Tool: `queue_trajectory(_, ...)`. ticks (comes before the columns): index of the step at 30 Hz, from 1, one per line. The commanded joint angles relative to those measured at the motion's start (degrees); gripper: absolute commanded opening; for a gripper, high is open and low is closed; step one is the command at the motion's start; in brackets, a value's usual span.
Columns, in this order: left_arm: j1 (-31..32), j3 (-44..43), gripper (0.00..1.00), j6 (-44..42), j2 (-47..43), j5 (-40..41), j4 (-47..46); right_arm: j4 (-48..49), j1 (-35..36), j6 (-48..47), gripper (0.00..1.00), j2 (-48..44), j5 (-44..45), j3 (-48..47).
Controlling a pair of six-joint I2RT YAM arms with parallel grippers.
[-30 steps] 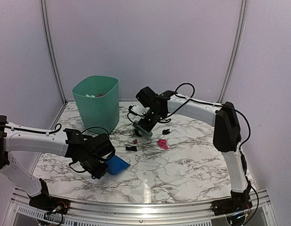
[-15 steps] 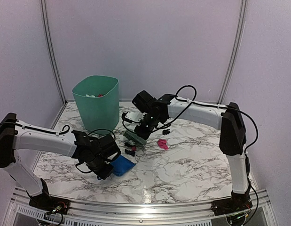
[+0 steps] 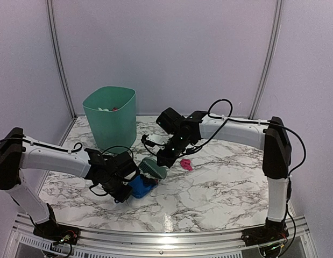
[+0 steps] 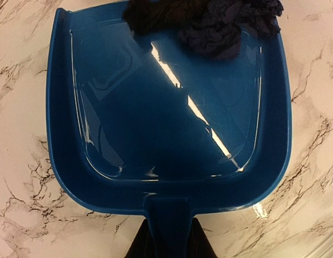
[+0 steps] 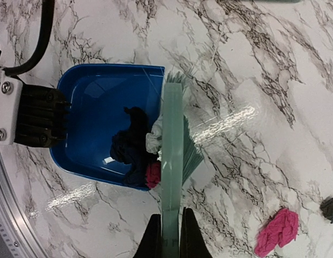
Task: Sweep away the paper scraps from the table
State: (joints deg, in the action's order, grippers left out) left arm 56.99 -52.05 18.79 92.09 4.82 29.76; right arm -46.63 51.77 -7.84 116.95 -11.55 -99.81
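The left arm [image 3: 53, 158] rises from its base at the near left corner, bends at an elbow by the left edge and runs low and nearly level toward the middle. There the left end effector [image 3: 126, 185] points nearly straight down, its dark fingers [image 4: 201, 247] closed on the dustpan [image 4: 166, 134] handle. The right arm [image 3: 236, 129] stands tall from its base at the near right, folds at a high elbow and stretches left over the far half of the worktop [image 3: 209, 188], wrist tipped down, and the right end effector [image 3: 161, 159] clamps the brush [image 5: 171, 161] handle between both fingers [image 5: 151, 239], near the left one.
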Motion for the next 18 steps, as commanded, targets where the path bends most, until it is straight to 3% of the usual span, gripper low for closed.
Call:
queue_trajectory(1,-0.3,-0.86,0.0,-0.73,1.03,-1.7,-1.69,-1.14,0.7,5.02,0.0,-1.01,-4.55,1.73)
queue_trajectory(18,-0.3,4.67,0.0,-1.35,-2.12,-2.17,-7.97,6.11,0.7,17.2,0.0,-6.08,-11.92,6.42)
